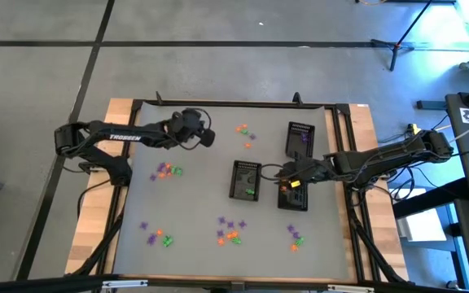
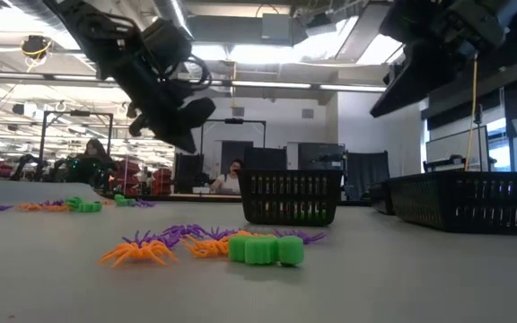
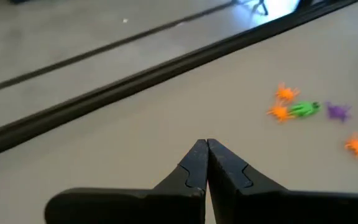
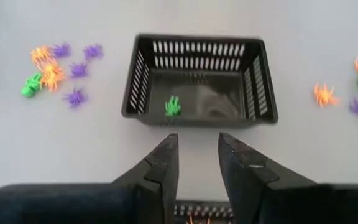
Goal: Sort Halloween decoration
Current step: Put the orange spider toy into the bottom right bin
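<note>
The Halloween decoration lies in small clusters of orange, green and purple trinkets on the grey table (image 1: 194, 203): one near the far middle (image 1: 245, 132), one at the left (image 1: 168, 170), and several along the near edge (image 1: 230, 232) (image 2: 266, 249). My left gripper (image 1: 208, 137) (image 3: 207, 146) is shut and empty. It hangs above bare table, left of the far cluster (image 3: 294, 110). My right gripper (image 1: 282, 173) (image 4: 197, 140) stands open, nothing between its fingers. It hovers over the near-right basket (image 1: 293, 197) and faces the middle basket (image 4: 197, 81), where a green trinket (image 4: 173, 106) lies.
Three black mesh baskets stand right of centre: the far one (image 1: 300, 138) holds purple pieces, the middle one (image 1: 246, 179) green, the near-right one orange. A black frame (image 1: 218, 103) borders the table. Open table lies between the left clusters and the baskets. People show in the room beyond.
</note>
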`<state>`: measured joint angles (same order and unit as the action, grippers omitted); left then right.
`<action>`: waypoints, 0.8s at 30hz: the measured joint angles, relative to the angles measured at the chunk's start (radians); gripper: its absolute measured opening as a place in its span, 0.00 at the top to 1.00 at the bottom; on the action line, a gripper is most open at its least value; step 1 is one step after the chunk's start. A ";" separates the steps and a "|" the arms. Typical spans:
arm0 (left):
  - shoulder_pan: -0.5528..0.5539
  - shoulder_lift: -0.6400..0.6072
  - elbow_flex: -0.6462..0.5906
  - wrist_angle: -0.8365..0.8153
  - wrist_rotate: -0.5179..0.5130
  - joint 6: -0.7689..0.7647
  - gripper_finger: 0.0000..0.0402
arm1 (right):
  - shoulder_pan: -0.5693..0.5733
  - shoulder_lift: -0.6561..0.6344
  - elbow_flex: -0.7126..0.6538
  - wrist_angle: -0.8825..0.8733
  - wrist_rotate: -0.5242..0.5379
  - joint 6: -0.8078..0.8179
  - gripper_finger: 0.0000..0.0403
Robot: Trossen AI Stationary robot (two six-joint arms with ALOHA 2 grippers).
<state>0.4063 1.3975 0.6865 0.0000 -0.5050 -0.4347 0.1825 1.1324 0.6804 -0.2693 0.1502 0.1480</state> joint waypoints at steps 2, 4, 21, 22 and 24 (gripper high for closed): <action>0.015 -0.011 0.000 -0.037 0.031 -0.001 1.00 | 0.000 0.000 0.000 0.015 0.000 -0.012 0.73; 0.027 -0.018 0.000 -0.053 0.070 0.000 1.00 | 0.000 0.000 0.000 0.029 0.000 -0.024 0.73; -0.017 -0.026 0.000 -0.055 0.081 -0.001 1.00 | 0.000 0.000 0.000 0.133 0.043 -0.095 0.73; -0.020 -0.026 0.000 -0.055 0.081 -0.001 1.00 | 0.000 0.000 0.000 0.144 0.042 -0.101 0.73; -0.025 -0.026 0.000 -0.052 0.081 -0.001 1.00 | 0.000 0.000 0.000 0.157 0.043 -0.104 0.73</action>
<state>0.3808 1.3716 0.6865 -0.0517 -0.4236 -0.4360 0.1828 1.1328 0.6807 -0.1125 0.1928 0.0436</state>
